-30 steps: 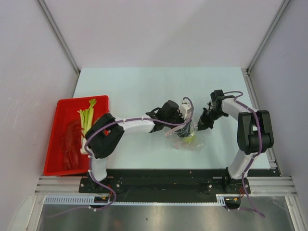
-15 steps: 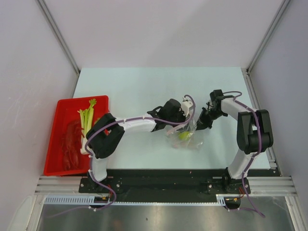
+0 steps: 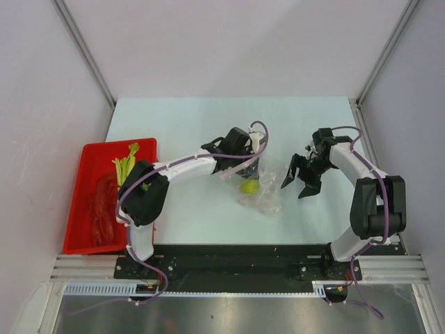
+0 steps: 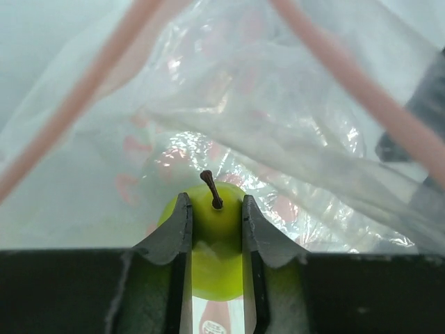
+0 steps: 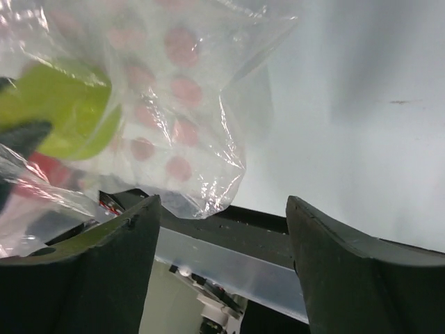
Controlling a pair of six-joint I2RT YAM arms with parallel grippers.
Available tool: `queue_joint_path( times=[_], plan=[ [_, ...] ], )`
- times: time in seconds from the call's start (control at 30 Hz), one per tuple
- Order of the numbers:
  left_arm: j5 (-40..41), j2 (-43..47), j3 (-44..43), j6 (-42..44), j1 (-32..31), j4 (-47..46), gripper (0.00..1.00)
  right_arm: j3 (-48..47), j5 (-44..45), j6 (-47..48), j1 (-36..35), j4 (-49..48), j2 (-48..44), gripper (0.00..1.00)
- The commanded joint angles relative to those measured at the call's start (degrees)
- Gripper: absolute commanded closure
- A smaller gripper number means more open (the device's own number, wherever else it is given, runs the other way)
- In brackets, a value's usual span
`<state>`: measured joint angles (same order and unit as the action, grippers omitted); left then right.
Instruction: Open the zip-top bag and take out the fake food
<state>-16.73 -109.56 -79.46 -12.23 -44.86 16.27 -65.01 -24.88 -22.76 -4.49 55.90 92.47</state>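
Pale-green table (image 3: pixel 188 125) carries the whole work area. I read the scene from the top view first, then from the wrist views.

1. Tray (image 3: pixel 97 156): red, at the table's left edge, well apart from the bag. It holds a pale stalk (image 3: pixel 125 167) with green leaves and a red lobster (image 3: pixel 103 205), lying side by side.
2. Bag (image 3: pixel 268 198): clear and crinkly, printed with pink dots, lying near the table's middle between the two grippers. The left wrist view looks into it, with the pink zip strip (image 4: pixel 334 76) running on both sides of the frame.
3. Right gripper (image 3: pixel 301 182): jaws spread wide, nothing between them. It stands just right of the bag. In its own view a lower corner of the bag (image 5: pixel 174 104) hangs ahead of the fingers (image 5: pixel 104 264); I cannot tell whether it touches them.
4. Left gripper (image 3: pixel 248 174): reaches in from the left and is clamped on the pear (image 3: pixel 249 186).
5. Pear (image 4: pixel 217 229): yellow-green, stem pointing up toward the camera, pinched between the two fingers (image 4: pixel 170 236) at the bag's left end. It is still inside the bag.
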Motion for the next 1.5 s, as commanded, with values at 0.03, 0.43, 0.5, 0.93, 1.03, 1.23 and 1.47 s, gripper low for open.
queue_joint_path(
  times=[0.03, 0.43, 0.5, 0.93, 1.03, 1.23, 1.47],
  plan=[
    [-3.0, 2.9, -5.0, -3.2, 1.3, 5.3, 1.00, 1.0, -2.5, 2.9, -1.9, -0.3, -1.2, 0.20],
    [-9.7, 6.6, -3.6, -8.9, 4.9, 6.6, 1.00, 8.1, -7.6, -8.0, -5.3, -22.7, 4.1, 0.66],
    [-10.0, 8.5, -3.2, -9.0, 5.9, 7.5, 1.00, 8.1, -5.9, -9.3, -4.0, -24.1, 4.0, 0.90],
    [1.4, 22.7, -2.8, -11.3, 11.7, 13.8, 1.00, 6.5, -1.6, -7.6, 2.7, -30.5, 5.9, 1.00],
    [4.8, 24.5, -3.4, -11.2, 12.6, 18.0, 1.00, 6.0, -1.4, -8.5, 4.1, -32.3, 6.6, 1.00],
    [21.6, 34.4, -3.3, -7.9, 14.1, 25.5, 1.00, 3.6, 2.8, -12.6, 6.5, -32.4, 6.9, 1.00],
    [37.8, 45.6, 5.8, -9.5, 25.5, 28.1, 1.00, 0.9, 4.8, -13.7, 6.5, -29.2, 7.6, 0.95]
  ],
)
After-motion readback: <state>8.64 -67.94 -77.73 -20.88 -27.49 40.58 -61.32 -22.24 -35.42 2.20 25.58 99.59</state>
